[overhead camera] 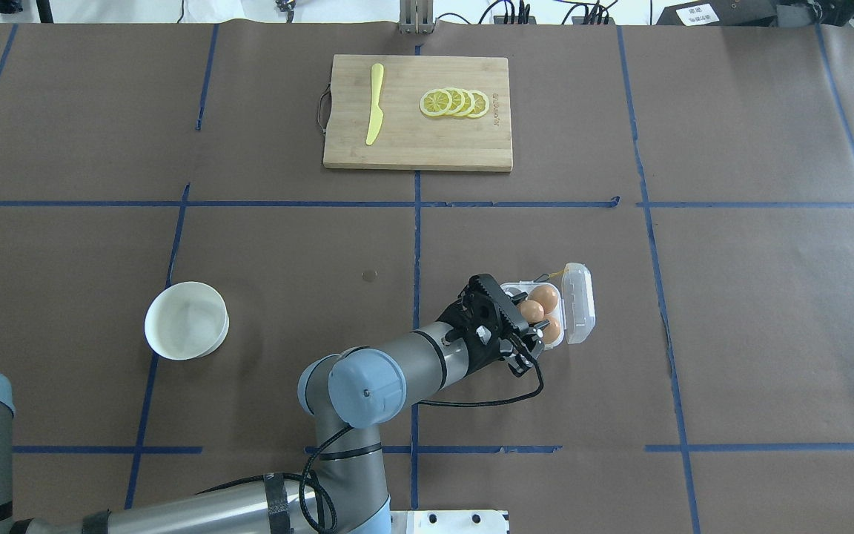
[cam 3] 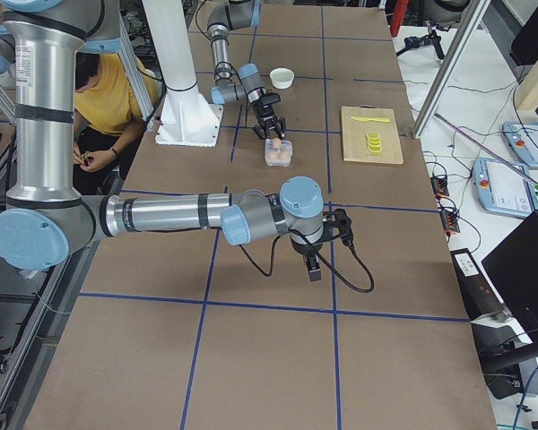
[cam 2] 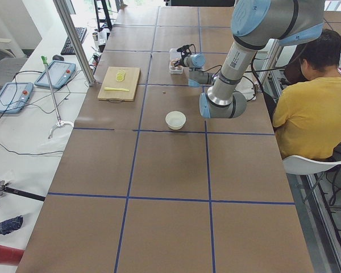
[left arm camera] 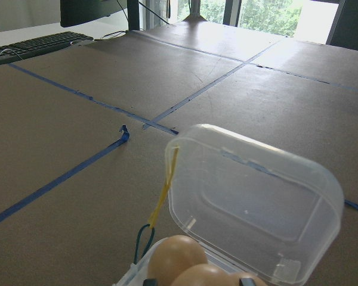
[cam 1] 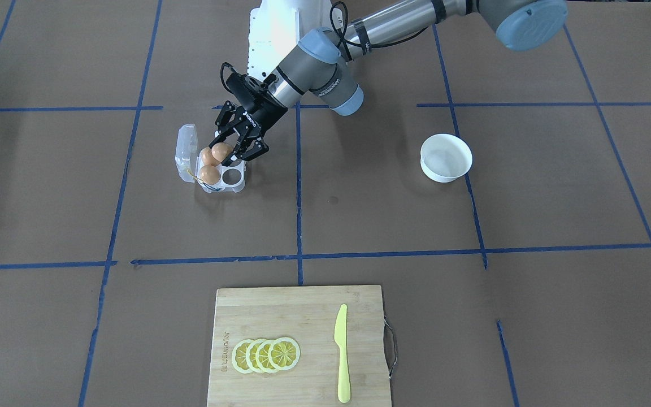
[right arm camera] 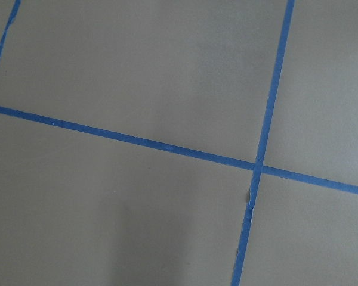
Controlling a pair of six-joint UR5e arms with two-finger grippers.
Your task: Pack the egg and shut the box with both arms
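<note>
The clear box [cam 1: 238, 184] stands on the table with its hinged lid [overhead camera: 580, 304] open and upright. Two eggs [cam 1: 209, 174] sit in the cups on the lid side. My left gripper [cam 1: 228, 151] reaches across and is shut on a third egg [cam 1: 222, 150], holding it just over the cup nearest the robot's base. The left wrist view shows the lid [left arm camera: 256, 202], the yellow string [left arm camera: 164, 190] and egg tops [left arm camera: 176, 259]. My right gripper [cam 3: 316, 264] hangs over bare table, far from the box; it is open.
A white bowl [cam 1: 446, 158] stands on the robot's left side of the table. A wooden cutting board [cam 1: 303, 316] with lemon slices [cam 1: 266, 355] and a yellow knife [cam 1: 341, 356] lies at the far edge. A person sits beside the table.
</note>
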